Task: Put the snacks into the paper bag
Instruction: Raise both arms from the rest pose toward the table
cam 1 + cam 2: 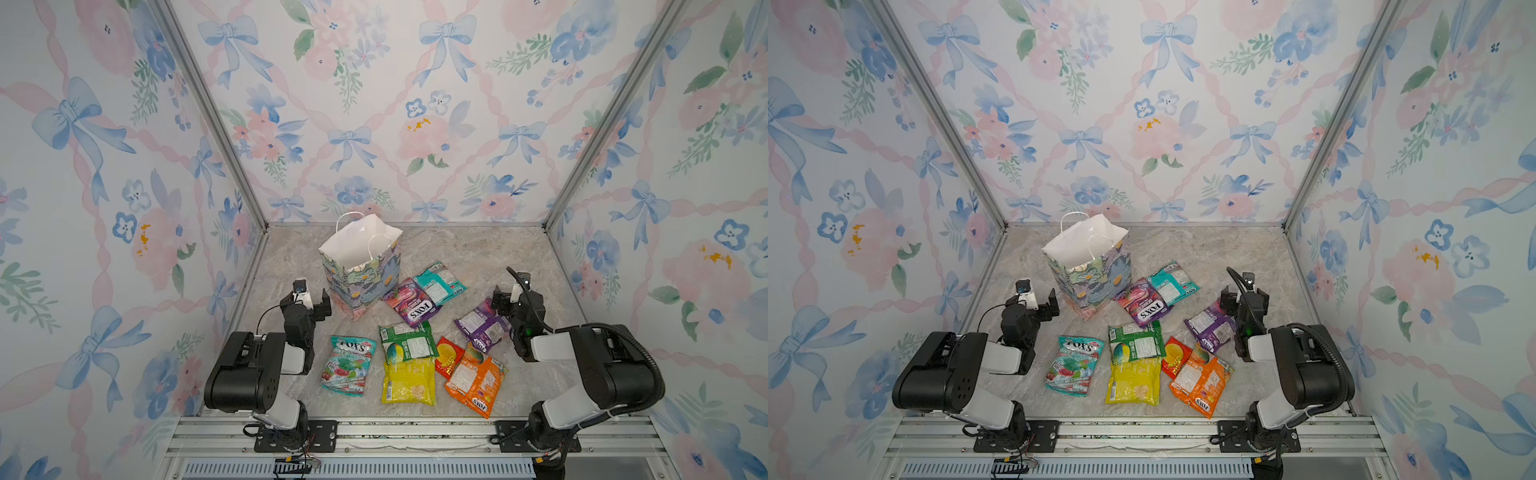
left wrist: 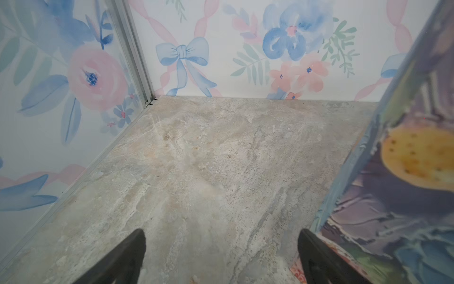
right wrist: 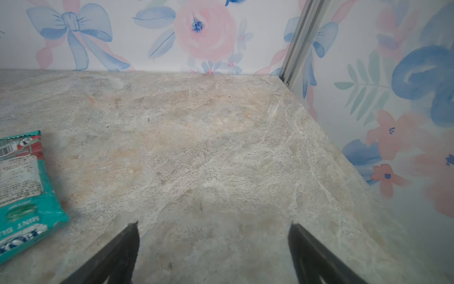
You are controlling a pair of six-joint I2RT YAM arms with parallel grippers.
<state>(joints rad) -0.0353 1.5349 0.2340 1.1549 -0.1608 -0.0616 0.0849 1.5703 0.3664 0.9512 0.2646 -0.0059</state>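
The left claw is spread wide, with only bare surface between its fingers. It sits low, just beside the lower left wall of the paper bag. In the left wrist view one finger is right against the bag's printed corner, though I cannot tell whether they touch.

The right claw is released too and grasps nothing, hanging over bare surface toward the right side. A purple packet lies just beside it on the side toward the middle, partly under the arm in both top views. A teal packet lies a little further off, toward the bag, and shows at the edge of the right wrist view.

The bag stands upright at the back left of the surface, mouth open. Through the mouth only its white inner walls show; its floor is hidden.

All eight snacks lie flat on the surface, outside the bag. The teal packet touches a berry-coloured FOX'S packet just right of the bag's base. Nearer the camera, a green packet meets a yellow packet edge to edge. A mint FOX'S packet lies to their left, beside the left arm. A red packet lies right of the green one, with an orange packet partly over it.
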